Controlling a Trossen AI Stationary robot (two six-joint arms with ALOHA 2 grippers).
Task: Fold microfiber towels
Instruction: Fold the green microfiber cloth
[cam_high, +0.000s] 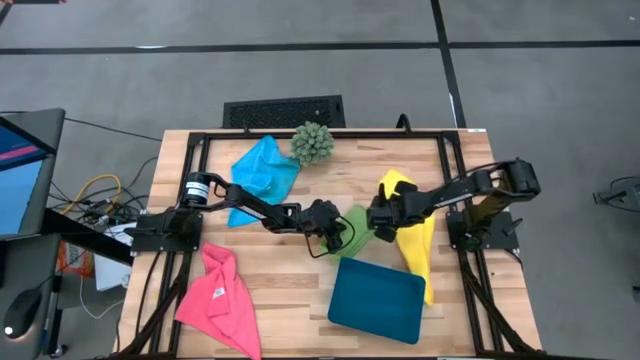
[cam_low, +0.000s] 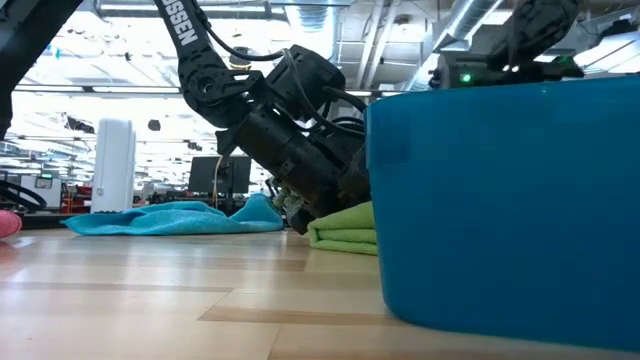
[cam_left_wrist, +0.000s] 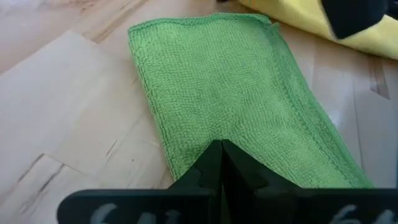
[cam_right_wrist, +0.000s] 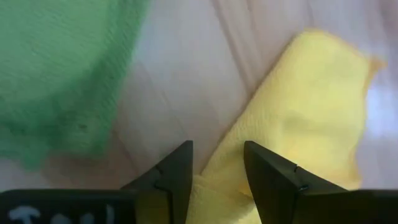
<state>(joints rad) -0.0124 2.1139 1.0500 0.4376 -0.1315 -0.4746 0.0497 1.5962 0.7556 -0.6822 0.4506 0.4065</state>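
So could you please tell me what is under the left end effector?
The folded green towel lies under the shut left end effector, on the wooden table. The towel's near edge is hidden behind its fingers.
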